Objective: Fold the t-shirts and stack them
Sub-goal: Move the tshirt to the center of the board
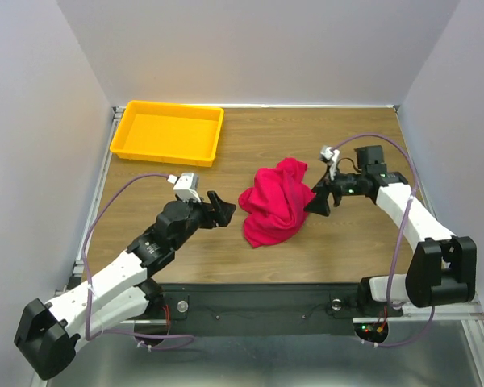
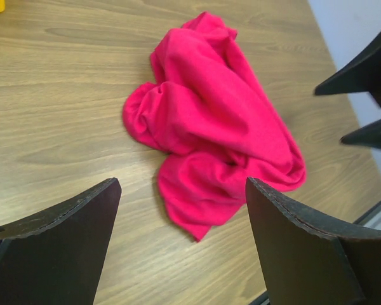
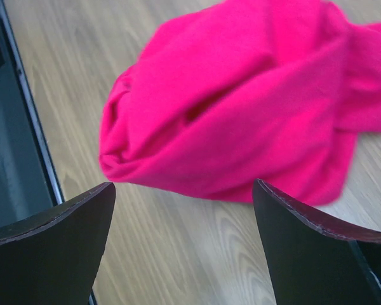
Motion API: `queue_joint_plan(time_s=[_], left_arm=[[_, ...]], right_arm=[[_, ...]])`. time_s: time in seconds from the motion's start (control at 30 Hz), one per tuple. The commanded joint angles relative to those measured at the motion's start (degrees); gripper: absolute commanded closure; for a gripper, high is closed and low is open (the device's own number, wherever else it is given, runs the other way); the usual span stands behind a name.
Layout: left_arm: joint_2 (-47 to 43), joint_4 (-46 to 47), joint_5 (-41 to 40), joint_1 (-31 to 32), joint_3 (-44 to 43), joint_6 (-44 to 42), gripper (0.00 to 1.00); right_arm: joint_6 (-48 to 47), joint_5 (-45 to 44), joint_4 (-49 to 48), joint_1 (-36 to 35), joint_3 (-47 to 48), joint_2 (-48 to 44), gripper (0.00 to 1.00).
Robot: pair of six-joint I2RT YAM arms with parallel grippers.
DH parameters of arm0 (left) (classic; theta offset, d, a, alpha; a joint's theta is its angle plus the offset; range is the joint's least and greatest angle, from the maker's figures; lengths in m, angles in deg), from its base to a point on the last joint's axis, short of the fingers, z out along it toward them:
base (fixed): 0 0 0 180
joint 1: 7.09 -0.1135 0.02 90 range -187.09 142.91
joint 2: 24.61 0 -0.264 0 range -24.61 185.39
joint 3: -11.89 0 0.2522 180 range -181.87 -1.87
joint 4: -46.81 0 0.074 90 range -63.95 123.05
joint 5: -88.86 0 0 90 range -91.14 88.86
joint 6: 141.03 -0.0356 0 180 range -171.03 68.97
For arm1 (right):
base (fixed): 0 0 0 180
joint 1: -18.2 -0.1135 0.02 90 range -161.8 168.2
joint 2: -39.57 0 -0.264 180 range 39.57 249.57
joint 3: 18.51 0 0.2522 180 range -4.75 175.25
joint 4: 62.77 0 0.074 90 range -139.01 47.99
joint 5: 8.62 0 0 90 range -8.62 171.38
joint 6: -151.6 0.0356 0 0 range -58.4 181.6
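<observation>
A crimson-pink t-shirt (image 1: 276, 201) lies as a wrinkled heap on the wooden table, near the middle. In the left wrist view the t-shirt (image 2: 216, 127) is bunched ahead of the fingers; in the right wrist view the t-shirt (image 3: 241, 108) fills the upper half. My left gripper (image 1: 223, 209) hovers just left of the heap, open, with bare wood and a corner of the t-shirt showing between its fingers (image 2: 63, 235). My right gripper (image 1: 319, 201) sits at the heap's right edge, open and holding nothing, its fingertips (image 3: 305, 241) a little short of the cloth.
A yellow plastic tray (image 1: 168, 131) stands at the back left of the table. The table's black front rail (image 1: 258, 298) runs along the near edge. Grey walls close in the sides and back.
</observation>
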Motion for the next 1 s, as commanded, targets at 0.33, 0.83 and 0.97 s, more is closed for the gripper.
queue_joint_plan(time_s=[0.33,0.83,0.97], left_arm=[[2.5,4.5,4.1,0.1,3.2,7.5,0.1],[0.4,3.4,2.0,0.1,4.0,9.2,0.09],[0.1,2.6,1.7,0.1,3.5,9.3,0.09]], right_arm=[[-4.1,-11.8,5.5,-12.9,-0.1,-0.4,0.1],[-4.2,-27.2,1.8,-26.0,1.5,0.5,0.18],[-2.0,-29.8,-0.9,-27.7,2.8,3.8,0.31]])
